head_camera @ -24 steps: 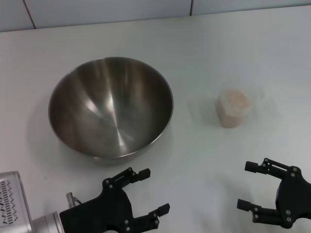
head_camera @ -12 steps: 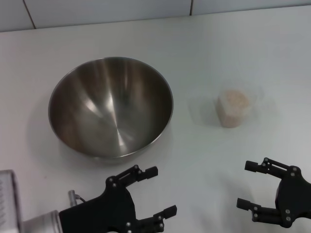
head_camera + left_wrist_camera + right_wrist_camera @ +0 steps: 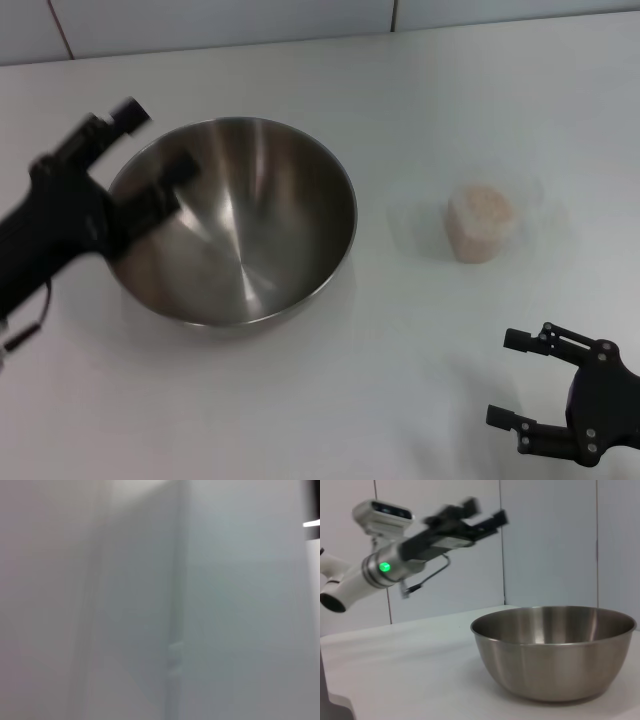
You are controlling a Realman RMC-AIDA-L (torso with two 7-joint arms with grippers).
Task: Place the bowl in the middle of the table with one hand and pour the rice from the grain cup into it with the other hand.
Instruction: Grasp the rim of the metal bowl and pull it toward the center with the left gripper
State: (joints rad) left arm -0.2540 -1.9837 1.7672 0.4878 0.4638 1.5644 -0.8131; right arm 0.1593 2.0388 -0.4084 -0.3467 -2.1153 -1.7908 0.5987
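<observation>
Clearly open left tool [image 3: 140,150] — empty, above bowl [image 3: 235,225]

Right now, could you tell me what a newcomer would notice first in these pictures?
The bowl dominates the table, left of centre, empty. The left gripper, fingers open, is raised above the bowl's left rim, clear of it in the right wrist view. Right of the bowl stands the grain cup of rice; the right gripper waits open, near the table's front edge.
</observation>
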